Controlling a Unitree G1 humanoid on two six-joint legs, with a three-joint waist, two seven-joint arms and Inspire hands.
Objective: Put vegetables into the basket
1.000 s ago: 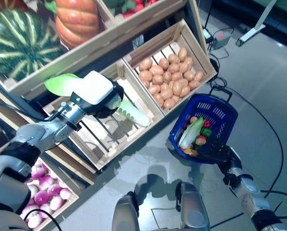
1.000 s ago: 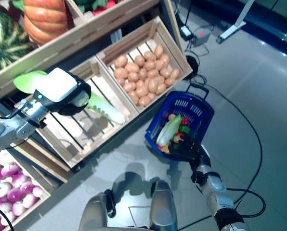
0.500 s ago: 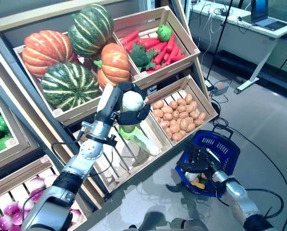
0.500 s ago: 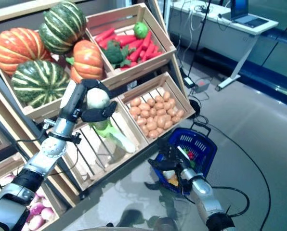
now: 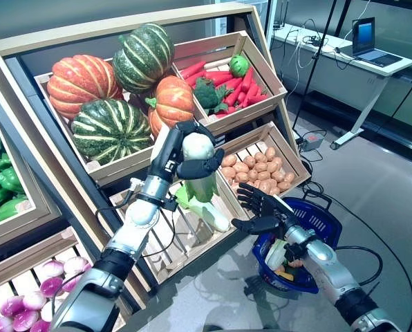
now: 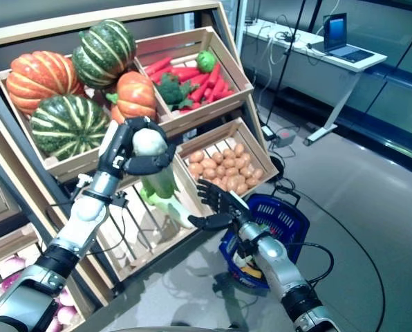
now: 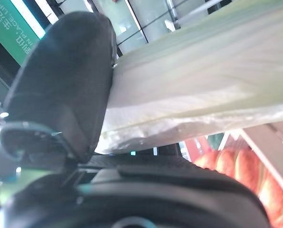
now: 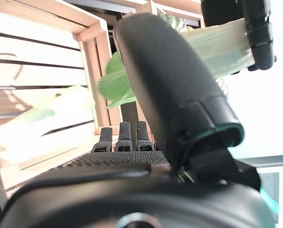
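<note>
Nearest, blue basket on the floor, vegetables inside, partly behind the right forearm. Above its near rim, right hand empty, fingers spread straight, palm turned toward the shelves. Just beyond and higher, left hand clamped round the white base of a pale green cabbage, leafy end hanging down, held in the air before the slatted crate. Another cabbage lying in that crate. Farther back, potatoes, pumpkins.
</note>
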